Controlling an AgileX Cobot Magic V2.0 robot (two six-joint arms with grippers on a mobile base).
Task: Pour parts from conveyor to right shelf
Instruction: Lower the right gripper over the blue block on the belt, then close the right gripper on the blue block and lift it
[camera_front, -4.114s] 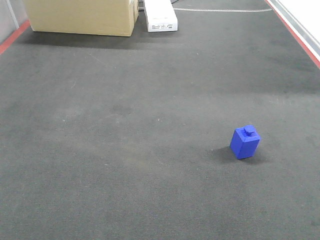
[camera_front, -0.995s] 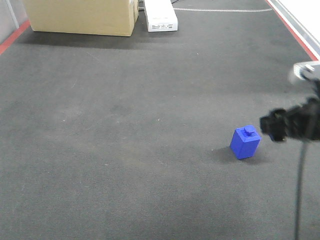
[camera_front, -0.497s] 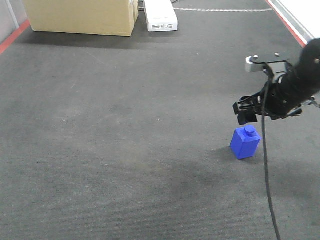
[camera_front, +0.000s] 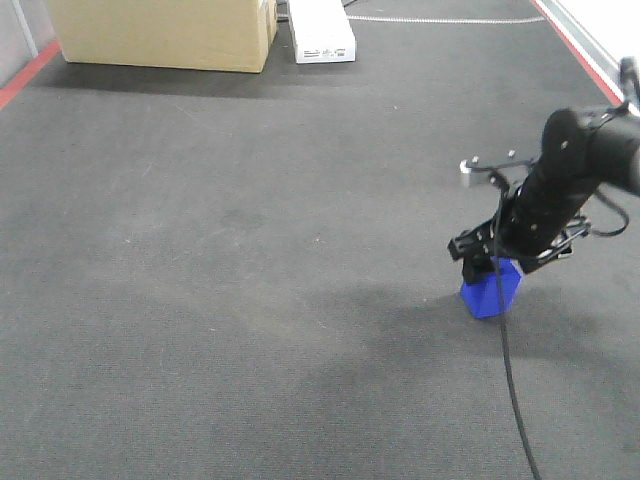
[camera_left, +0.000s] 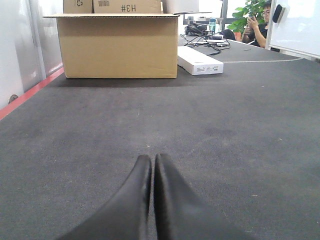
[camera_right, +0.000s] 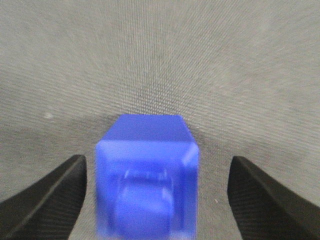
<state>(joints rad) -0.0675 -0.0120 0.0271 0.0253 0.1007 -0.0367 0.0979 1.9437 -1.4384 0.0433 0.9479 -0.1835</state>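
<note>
Item: one blue block (camera_front: 489, 295), the only part in view, standing on the conveyor (camera_front: 240, 250) on its right side, well apart from the red strip (camera_front: 24, 71) at the left edge. In the right wrist view we see its stud turned up toward the camera, though the picture is somewhat blurred. Right fingers (camera_right: 47, 200): spread wide, one on each side of the block, with bare belt showing in both gaps; they grip nothing. In the front view we find the right arm (camera_front: 565, 180) bent down over the block and covering its top, with a black cable (camera_front: 515, 390) trailing from it across the belt. Left fingers (camera_left: 135, 200): pressed together tip to tip, nothing between them, held level well above the bare belt. At the far end of the belt we list a cardboard box (camera_left: 117, 45) and, just beside it, a flat white box (camera_left: 200, 60). Beyond the belt we note a seated person (camera_left: 257, 27) near a green plant (camera_left: 250, 9).
</note>
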